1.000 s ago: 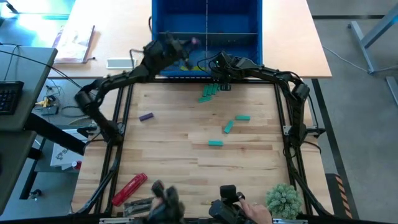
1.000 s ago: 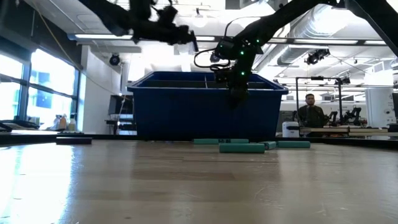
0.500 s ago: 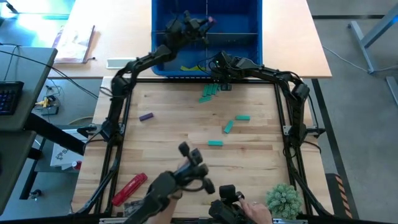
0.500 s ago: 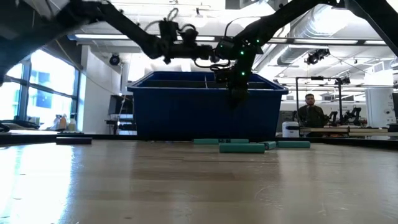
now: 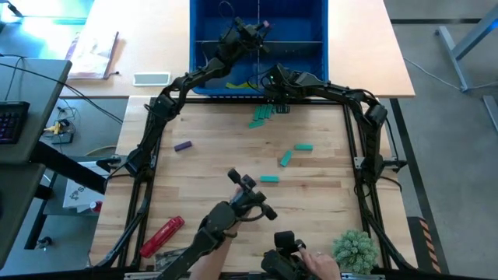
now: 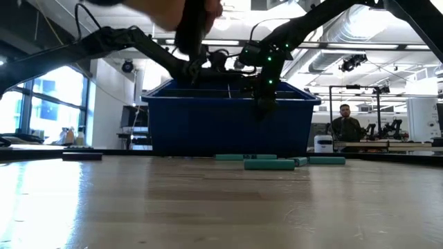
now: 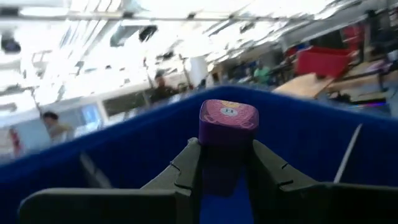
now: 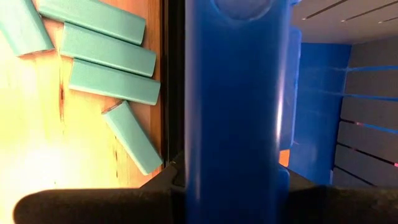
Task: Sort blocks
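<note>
Left gripper held a purple block over the blue bin. Right gripper clamped the bin's near wall – probably steadying it – beside teal blocks.

The left arm stretches far forward from its base, its left claw pinching a small purple rectangular block between both fingers. The right arm bends inward, its right claw clamped on the front wall of the blue plastic bin.
</note>
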